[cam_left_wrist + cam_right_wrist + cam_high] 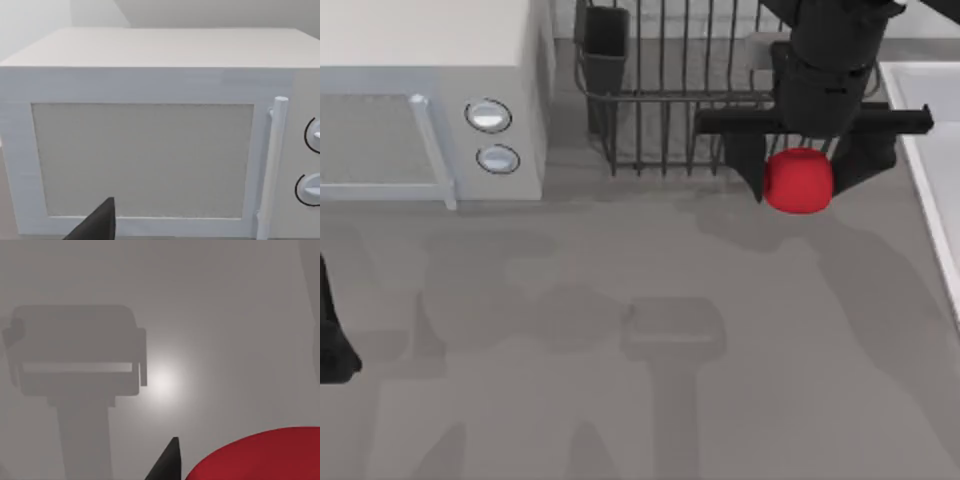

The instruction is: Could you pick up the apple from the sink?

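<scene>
My left arm sits parked at the counter's (620, 400) left edge, its pincer (97, 225) facing the white microwave (430, 90); I cannot tell how its fingers stand. Further right, the dark wire dish rack (660, 100) stands at the back. My right pincer (800, 165) is clamped on the apple (798, 181), held above the counter, just left of the sink (930, 150) and clear of its rim.

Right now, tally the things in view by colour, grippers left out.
Red: 1, the apple, held in the right gripper over the table, left of the sink.
White: 2, the microwave and the sink.
Dark: 1, the dish rack.
Total: 4.
</scene>
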